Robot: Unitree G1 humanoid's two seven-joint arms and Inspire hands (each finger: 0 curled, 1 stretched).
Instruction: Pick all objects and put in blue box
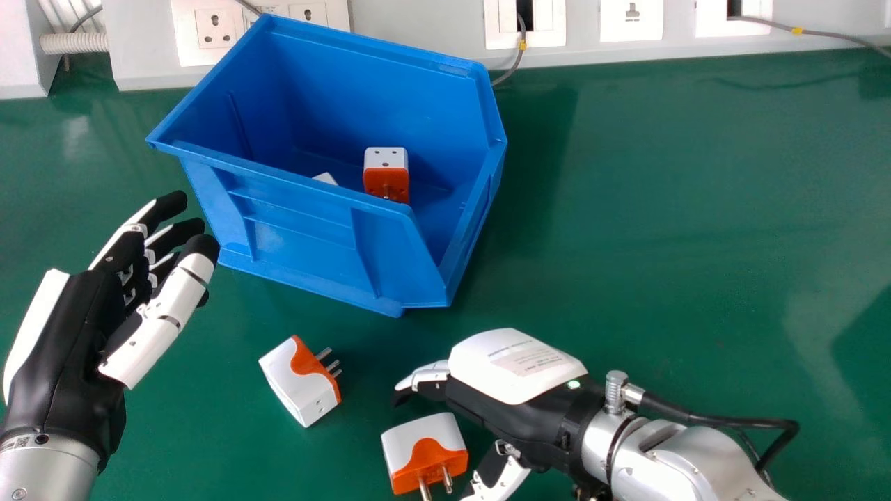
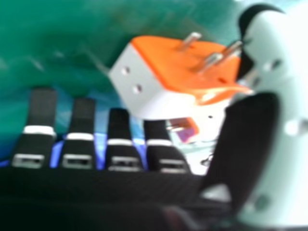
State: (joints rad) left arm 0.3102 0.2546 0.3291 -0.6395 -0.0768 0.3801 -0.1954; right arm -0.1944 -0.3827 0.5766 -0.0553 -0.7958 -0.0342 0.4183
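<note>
The left hand point(image 1: 76, 334) is at the left of the head view, fingers relaxed, beside the blue box point(image 1: 299, 236). Lower right, the right hand point(image 1: 518, 410) is held low over the table, open, its fingers and thumb around the near orange-and-white adapter point(image 1: 418, 445) without visibly gripping it. In the right hand view that adapter point(image 2: 168, 77) lies between the fingers point(image 2: 82, 125) and the thumb. A second adapter point(image 1: 296, 386) rests on the table between the two hands. Inside the box are one orange-and-white adapter point(image 1: 386, 174) and a small white piece point(image 1: 325, 179), mostly hidden by the front wall.
The green table point(image 1: 661, 229) extends to the right of the box. Along its back edge runs a white panel with sockets point(image 1: 525, 24) and grey cables point(image 1: 521, 52). A black cable point(image 1: 724, 421) loops over the right forearm.
</note>
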